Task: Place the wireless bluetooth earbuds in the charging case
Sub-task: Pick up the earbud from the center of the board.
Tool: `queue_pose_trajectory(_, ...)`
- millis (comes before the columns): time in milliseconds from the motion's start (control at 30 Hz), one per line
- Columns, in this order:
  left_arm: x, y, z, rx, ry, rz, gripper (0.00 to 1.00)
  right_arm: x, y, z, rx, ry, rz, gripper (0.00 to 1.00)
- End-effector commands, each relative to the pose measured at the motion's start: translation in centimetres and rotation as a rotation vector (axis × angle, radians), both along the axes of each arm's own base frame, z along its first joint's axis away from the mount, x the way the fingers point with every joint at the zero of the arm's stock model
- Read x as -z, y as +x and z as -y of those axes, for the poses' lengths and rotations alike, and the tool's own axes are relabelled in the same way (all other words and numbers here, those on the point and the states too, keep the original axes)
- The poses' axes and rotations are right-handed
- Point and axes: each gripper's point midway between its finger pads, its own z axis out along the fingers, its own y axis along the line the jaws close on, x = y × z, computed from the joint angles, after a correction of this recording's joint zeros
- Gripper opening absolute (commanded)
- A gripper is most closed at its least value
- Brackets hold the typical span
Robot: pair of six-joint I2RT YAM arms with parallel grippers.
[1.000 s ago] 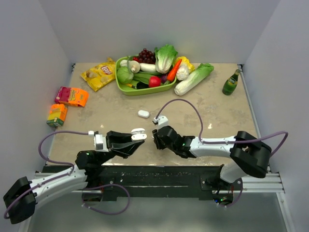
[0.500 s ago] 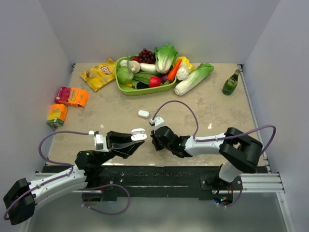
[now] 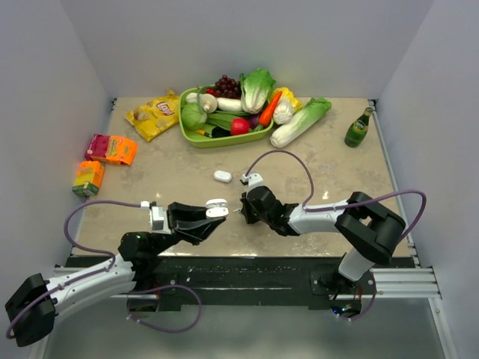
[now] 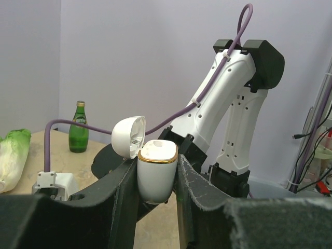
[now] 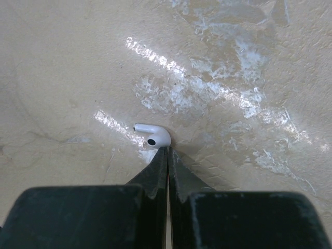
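Observation:
My left gripper (image 3: 215, 212) is shut on the white charging case (image 4: 155, 181) and holds it upright above the table. The case has a gold rim, and its lid (image 4: 128, 136) is flipped open to the back. In the left wrist view the case sits between the two fingers (image 4: 124, 192). My right gripper (image 3: 241, 209) is low over the table just right of the case, with its jaws closed together. In the right wrist view one white earbud (image 5: 155, 136) lies on the table right at the tips of that gripper (image 5: 168, 149), touching them but not between them. Other earbuds are not visible.
A second white closed case (image 3: 222, 176) lies on the table behind the grippers. A green tray (image 3: 196, 139) of vegetables, a chip bag (image 3: 153, 114), a cabbage (image 3: 301, 121) and a green bottle (image 3: 358, 129) stand at the back. Snack boxes (image 3: 111, 149) sit on the left.
My right gripper has shifted slightly back and to the right and now rests with its tips at the earbud. The left gripper has kept the open case almost still.

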Motion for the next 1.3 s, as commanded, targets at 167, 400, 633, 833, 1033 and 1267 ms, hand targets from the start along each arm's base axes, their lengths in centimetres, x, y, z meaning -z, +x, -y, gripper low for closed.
queue_pose_trajectory(167,7.6,-0.2,-0.4,-0.007,0.114,-0.084,0.00,-1.4,1.6,-1.4,-0.024,0.057,0.041,0.00)
queue_pose_trajectory(400,7.7,-0.2,-0.4,-0.005,0.119,-0.089,0.00,-1.4,2.8,-1.7,-0.024,0.050,0.047,0.00)
queue_pose_trajectory(633,7.8,-0.3,-0.4,-0.006,0.117,-0.090,0.00,-2.2,3.4,-1.3,-0.005,0.062,0.053,0.08)
queue_pose_trajectory(833,7.8,-0.1,-0.6,-0.015,0.112,-0.090,0.00,-4.1,2.9,-1.2,0.041,0.146,0.032,0.34)
queue_pose_trajectory(1033,7.7,0.3,-0.8,-0.040,0.100,-0.098,0.00,-4.8,2.9,-1.6,0.132,0.210,-0.041,0.51)
queue_pose_trajectory(1267,8.0,0.9,-1.2,-0.075,0.094,-0.119,0.00,-2.6,3.2,-1.4,0.214,0.158,-0.113,0.49)
